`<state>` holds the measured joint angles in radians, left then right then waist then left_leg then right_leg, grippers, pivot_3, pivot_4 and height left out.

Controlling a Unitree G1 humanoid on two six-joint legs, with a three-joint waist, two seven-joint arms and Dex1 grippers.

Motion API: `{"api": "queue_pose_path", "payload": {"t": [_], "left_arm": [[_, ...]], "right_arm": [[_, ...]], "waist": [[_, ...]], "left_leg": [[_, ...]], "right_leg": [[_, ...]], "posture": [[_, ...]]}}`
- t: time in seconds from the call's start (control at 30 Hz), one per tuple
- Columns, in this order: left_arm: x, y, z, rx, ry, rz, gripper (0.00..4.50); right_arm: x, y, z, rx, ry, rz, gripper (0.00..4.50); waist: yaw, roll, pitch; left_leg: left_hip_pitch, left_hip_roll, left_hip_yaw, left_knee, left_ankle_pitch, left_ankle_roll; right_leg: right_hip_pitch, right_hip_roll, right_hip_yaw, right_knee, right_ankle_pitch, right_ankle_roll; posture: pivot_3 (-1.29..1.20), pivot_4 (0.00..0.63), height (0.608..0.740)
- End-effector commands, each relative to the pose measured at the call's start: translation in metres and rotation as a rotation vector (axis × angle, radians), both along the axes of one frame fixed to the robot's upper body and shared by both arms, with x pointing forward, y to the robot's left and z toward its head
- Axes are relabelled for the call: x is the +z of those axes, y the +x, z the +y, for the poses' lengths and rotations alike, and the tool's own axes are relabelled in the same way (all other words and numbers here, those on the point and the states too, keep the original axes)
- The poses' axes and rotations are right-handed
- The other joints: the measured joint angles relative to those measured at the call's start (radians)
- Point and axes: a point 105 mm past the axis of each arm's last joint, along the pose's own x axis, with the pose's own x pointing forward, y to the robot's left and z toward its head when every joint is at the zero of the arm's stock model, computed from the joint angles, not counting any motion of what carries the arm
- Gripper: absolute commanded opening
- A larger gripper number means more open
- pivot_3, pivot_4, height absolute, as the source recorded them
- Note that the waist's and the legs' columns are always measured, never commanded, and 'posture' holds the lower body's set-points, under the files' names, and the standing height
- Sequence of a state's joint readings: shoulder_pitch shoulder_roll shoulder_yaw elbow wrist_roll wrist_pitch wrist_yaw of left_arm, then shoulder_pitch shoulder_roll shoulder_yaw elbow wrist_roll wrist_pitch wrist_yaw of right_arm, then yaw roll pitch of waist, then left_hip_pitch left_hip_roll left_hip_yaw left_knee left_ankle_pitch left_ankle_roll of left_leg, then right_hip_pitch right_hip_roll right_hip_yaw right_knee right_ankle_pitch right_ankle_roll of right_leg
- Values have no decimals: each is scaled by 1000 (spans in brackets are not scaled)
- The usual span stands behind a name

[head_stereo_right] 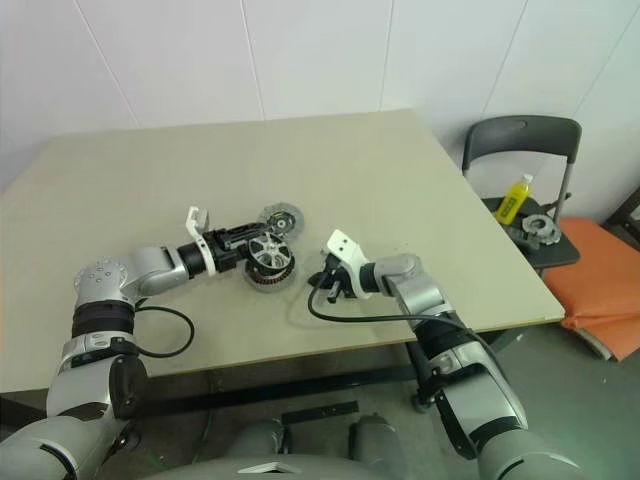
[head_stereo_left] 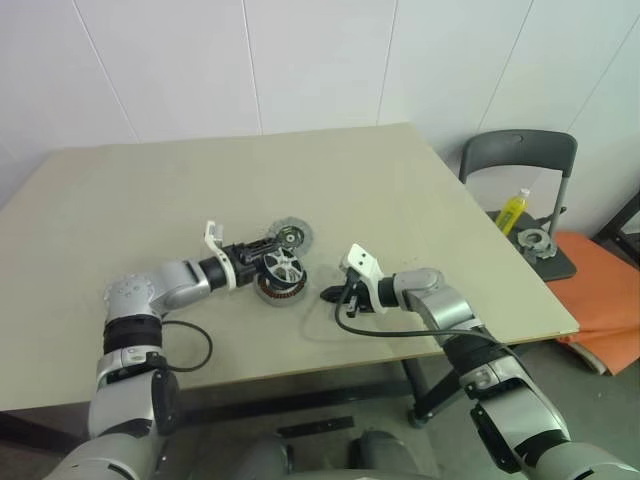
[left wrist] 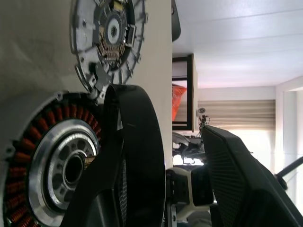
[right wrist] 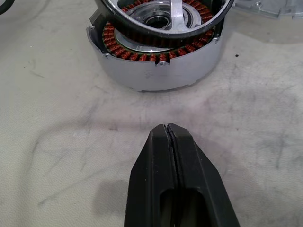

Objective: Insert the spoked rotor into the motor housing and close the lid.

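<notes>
My left gripper is part open at the spoked rotor, a dark-rimmed ring with silvery spokes. The rotor leans tilted on the motor housing, whose copper-brown windings show under the rotor's rim. The lid, a flat ribbed grey disc, lies on the table just behind the housing, and is also in the left wrist view. My right gripper is shut and holds nothing. It rests low over the table a short way right of the housing, its fingertips pointing at it.
The beige table ends close in front of both arms. A black cable loops by the right wrist. Right of the table stands a grey chair with a yellow bottle and a metal part. An orange seat is beside it.
</notes>
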<state>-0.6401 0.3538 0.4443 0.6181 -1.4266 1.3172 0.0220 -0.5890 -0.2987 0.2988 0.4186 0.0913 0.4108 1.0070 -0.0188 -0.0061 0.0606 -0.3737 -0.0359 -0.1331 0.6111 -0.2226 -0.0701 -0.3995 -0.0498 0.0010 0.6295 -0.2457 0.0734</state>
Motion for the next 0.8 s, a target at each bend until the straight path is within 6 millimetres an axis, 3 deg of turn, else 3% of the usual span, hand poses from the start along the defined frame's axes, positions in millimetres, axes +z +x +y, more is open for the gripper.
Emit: {"api": "queue_pose_path", "payload": {"t": [0.03, 0.33, 0.8], "left_arm": [[10, -3, 2, -27, -3, -34, 2390], [4, -15, 7, -93, 72, 3, 2390], [5, -16, 21, -132, 207, 13, 2390]], "right_arm": [[15, 7, 5, 14, 16, -55, 0], [15, 8, 5, 14, 15, -59, 0], [12, 6, 9, 10, 25, -57, 0]], "waist": [[-1, 0, 0], [-1, 0, 0], [-2, 0, 0]], "left_leg": [[0, 0, 0, 0, 0, 0], [0, 0, 0, 0, 0, 0], [0, 0, 0, 0, 0, 0]], "right_leg": [[0, 0, 0, 0, 0, 0], [0, 0, 0, 0, 0, 0], [0, 0, 0, 0, 0, 0]], "posture": [[0, 0, 740], [0, 0, 740], [0, 0, 740]]}}
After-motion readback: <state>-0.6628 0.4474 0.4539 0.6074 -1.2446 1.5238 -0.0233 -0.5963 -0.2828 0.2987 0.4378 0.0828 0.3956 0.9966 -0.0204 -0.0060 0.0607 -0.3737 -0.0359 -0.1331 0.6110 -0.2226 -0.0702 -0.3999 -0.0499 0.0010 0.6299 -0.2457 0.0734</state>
